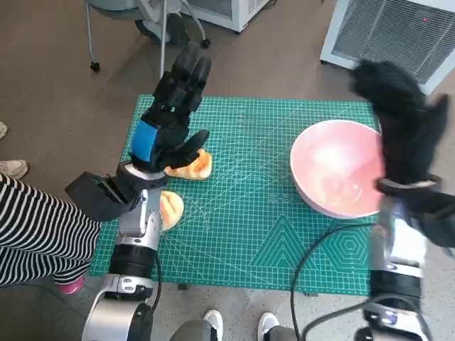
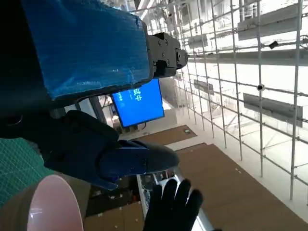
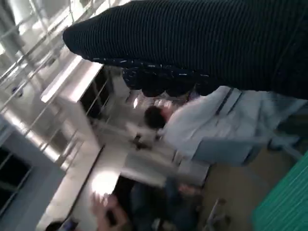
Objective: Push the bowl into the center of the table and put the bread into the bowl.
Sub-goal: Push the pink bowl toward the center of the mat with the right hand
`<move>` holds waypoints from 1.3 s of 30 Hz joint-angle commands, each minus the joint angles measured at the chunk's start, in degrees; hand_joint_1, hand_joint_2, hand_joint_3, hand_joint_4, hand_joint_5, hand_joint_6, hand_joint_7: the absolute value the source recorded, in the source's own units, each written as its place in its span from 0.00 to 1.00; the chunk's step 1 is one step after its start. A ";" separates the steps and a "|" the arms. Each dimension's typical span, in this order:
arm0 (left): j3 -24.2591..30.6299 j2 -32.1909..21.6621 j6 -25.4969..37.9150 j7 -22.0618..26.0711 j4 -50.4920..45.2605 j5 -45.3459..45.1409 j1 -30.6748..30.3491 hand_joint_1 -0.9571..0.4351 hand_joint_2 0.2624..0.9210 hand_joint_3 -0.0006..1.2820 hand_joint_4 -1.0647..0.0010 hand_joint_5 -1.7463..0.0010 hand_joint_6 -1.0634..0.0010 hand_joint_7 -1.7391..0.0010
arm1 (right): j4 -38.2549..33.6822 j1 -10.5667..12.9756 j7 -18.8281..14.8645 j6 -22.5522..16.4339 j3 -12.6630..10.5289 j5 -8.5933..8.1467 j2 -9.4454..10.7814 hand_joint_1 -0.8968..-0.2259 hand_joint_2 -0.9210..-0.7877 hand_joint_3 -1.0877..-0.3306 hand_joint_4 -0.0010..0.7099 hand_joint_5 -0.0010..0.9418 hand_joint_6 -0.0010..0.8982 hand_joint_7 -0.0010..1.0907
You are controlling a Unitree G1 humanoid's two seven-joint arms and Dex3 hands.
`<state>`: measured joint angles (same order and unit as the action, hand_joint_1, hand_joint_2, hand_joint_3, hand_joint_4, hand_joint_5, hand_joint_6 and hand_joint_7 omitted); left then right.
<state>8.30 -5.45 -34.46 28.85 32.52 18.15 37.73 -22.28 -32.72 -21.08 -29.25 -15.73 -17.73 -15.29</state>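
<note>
head view: nearest the robot, along the near edge of the green cutting mat (image 1: 249,241) that covers the table, two pale forearms rise from below. beside the left forearm, by the mat's left edge, lies a piece of bread (image 1: 171,209), partly hidden behind the arm. a little farther in, a second piece of bread (image 1: 195,167) lies just under the left hand (image 1: 170,117); the hand is raised above the mat, its black fingers stretched apart and pointing toward the far edge, its thumb close over that bread, and it grips nothing that can be seen. whether the thumb touches the bread cannot be told.

on the right side of the mat sits the pink bowl (image 1: 334,170), close to the right edge and well away from the middle. the right hand (image 1: 398,114), in its black knitted glove, stands lifted over the bowl's right rim, blurred; its fingers look loosely spread and hold nothing.

at the left edge of the picture a person in a striped garment (image 1: 35,231) sits beside the table, and shoes (image 1: 238,325) show below the near edge.

beyond the far edge lie the brown floor, chair legs (image 1: 128,35) on castors and a white grilled unit (image 1: 398,32).

in the left wrist view the bowl's pink rim (image 2: 53,204) and the gloved hand (image 2: 173,204) show past the blue-taped back.
</note>
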 commanded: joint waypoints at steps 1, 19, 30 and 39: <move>0.18 -0.33 -0.99 0.01 0.39 -0.59 0.66 0.21 1.00 0.29 0.98 1.00 0.89 0.97 | -5.31 2.34 2.63 -2.26 -3.76 1.06 -2.54 0.28 0.00 0.46 0.17 0.00 0.02 0.34; 0.79 -0.91 -2.06 0.70 2.80 -0.22 1.25 0.22 1.00 0.29 1.00 1.00 0.90 0.97 | -28.40 0.90 5.39 -6.31 -11.03 -0.57 -8.50 0.32 0.00 0.41 0.13 0.00 0.01 0.30; 0.85 -0.86 -2.10 0.40 3.13 -0.58 1.48 0.22 1.00 0.29 1.00 1.00 0.90 0.96 | -39.09 -1.66 5.59 -4.72 -12.53 -1.09 -8.83 0.34 0.00 0.41 0.15 0.01 0.03 0.30; 0.87 -1.33 -1.55 0.73 2.56 -0.39 1.26 0.20 1.00 0.29 1.00 1.00 0.90 0.96 | -44.64 -3.97 5.89 -2.40 -12.72 -0.91 -8.15 0.37 0.00 0.41 0.16 0.01 0.05 0.30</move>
<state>8.98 -6.25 -35.93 29.42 35.27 17.99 38.06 -64.52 -36.38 -15.81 -33.36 -28.17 -18.13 -24.11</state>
